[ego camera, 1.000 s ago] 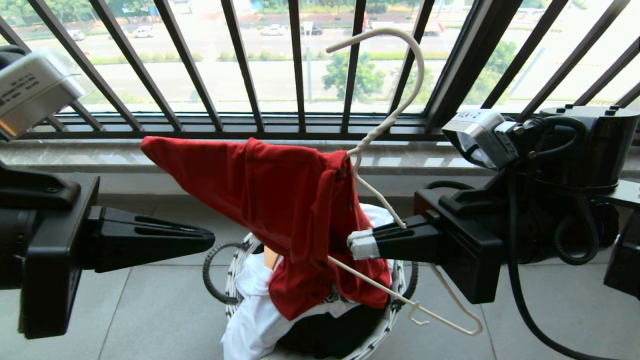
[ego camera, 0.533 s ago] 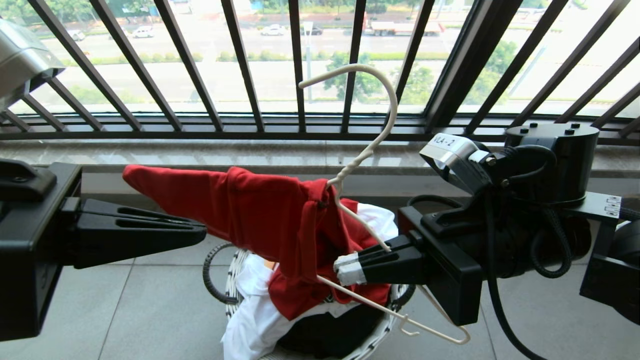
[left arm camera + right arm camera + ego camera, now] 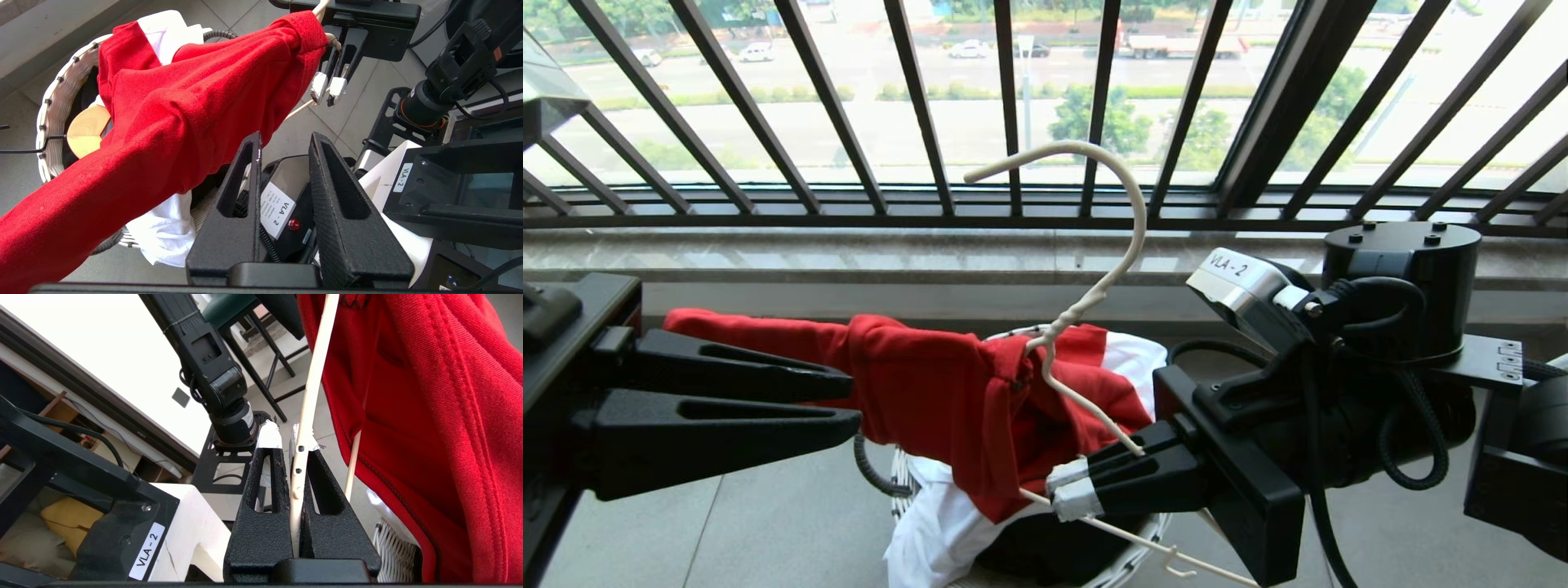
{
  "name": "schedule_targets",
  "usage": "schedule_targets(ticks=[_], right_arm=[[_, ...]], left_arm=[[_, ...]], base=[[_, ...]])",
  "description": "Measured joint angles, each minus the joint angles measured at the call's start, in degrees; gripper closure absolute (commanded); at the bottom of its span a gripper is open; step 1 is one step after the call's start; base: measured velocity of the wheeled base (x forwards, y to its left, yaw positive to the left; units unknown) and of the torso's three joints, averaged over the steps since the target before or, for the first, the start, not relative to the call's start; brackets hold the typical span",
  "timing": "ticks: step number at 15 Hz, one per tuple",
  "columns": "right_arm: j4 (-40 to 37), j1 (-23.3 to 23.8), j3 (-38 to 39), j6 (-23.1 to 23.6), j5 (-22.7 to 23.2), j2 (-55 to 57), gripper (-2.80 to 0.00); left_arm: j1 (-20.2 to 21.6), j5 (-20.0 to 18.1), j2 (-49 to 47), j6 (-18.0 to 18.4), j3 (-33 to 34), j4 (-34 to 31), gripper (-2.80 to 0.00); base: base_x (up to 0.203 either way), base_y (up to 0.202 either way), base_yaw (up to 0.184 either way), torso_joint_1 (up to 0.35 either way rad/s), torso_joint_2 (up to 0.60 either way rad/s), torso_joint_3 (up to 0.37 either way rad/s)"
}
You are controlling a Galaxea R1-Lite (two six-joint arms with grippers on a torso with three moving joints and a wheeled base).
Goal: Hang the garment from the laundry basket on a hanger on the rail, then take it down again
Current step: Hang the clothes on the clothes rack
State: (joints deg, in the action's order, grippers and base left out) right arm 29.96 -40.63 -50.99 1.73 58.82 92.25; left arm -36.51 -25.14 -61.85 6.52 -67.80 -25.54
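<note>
The red garment (image 3: 923, 392) hangs bunched on the cream-white wire hanger (image 3: 1131, 212), low over the white woven laundry basket (image 3: 899, 478). My right gripper (image 3: 1063, 490) is shut on the hanger's wire shoulder, which runs between its taped fingertips (image 3: 267, 435). My left gripper (image 3: 854, 400) is open with nothing between its fingers. It stands beside the garment's stretched-out end (image 3: 184, 114), which passes along one finger (image 3: 245, 163). The hanger's hook points up, free of anything. The rail is out of view.
A black balustrade (image 3: 915, 106) and a stone ledge (image 3: 849, 257) stand right behind the basket. A white T-shirt (image 3: 931, 531) and a black garment (image 3: 1045, 547) lie in it. Grey floor tiles surround the basket.
My right gripper has carried the hanger and garment down and to the left, toward the basket. The left gripper has gone from shut to open and drawn back to the left.
</note>
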Motion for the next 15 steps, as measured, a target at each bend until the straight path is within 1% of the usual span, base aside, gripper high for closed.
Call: schedule_targets(ticks=[6,9,12,14,15], right_arm=[[0.0,-1.6,0.5,0.0,-0.1,0.4,0.00],[0.0,-2.4,0.6,0.0,-0.2,0.7,0.00],[0.0,-2.6,0.5,0.0,-0.5,1.0,0.00],[0.0,-2.6,0.5,0.0,-0.5,1.1,0.00],[0.0,-2.6,0.5,0.0,-0.5,1.1,0.00]], left_arm=[[-0.7,0.1,0.9,0.6,0.7,0.2,-2.80],[-0.7,0.0,2.0,1.0,1.3,1.3,-2.80],[-0.9,0.0,2.9,1.1,1.4,1.3,-2.80],[-1.0,0.2,2.2,2.3,-0.2,1.2,-2.80],[-1.0,0.2,1.7,3.9,-1.0,1.2,-2.80]], base=[[0.000,0.000,0.000,0.000,0.00,0.000],[0.000,0.000,0.000,0.000,0.00,0.000],[0.000,0.000,0.000,0.000,0.00,0.000],[0.000,0.000,0.000,0.000,0.00,0.000],[0.000,0.000,0.000,0.000,0.00,0.000]])
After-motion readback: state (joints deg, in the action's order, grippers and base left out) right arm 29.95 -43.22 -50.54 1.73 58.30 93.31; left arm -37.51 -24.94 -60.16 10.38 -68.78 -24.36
